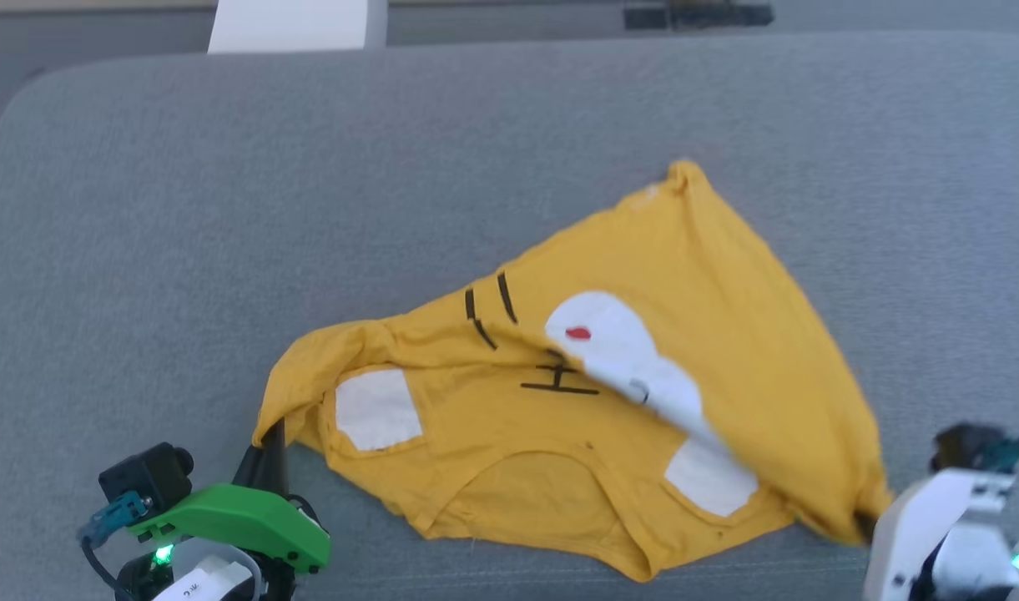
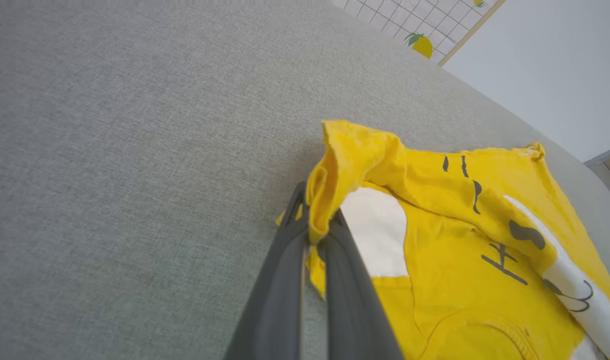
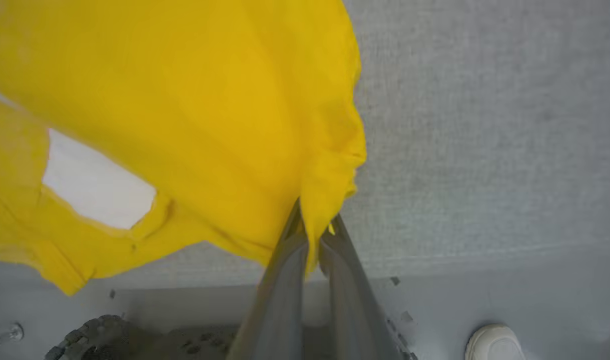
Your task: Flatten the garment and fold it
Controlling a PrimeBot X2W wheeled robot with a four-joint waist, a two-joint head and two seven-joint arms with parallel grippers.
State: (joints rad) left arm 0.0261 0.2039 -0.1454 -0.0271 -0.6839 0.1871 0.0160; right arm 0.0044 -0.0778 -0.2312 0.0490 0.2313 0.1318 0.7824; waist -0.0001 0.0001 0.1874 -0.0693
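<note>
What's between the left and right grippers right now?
The yellow T-shirt spans from left gripper to right gripper, over the grey fabric surface; head view.

Seemingly a home-like room: grey fabric-covered surface [image 1: 309,209], lemon-patterned tiled wall panel [image 2: 419,25] and plain white wall [image 2: 549,65].

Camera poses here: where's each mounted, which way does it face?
Head: on the robot's head, facing forward and down at the garment on the grey fabric surface; left gripper lower left, right gripper lower right.
Left wrist: on the left arm, looking along its jaws, shut on a garment corner.
Right wrist: on the right arm, along its jaws, shut on another corner; a white shoe beyond the edge.
Shared: all see the garment.
</note>
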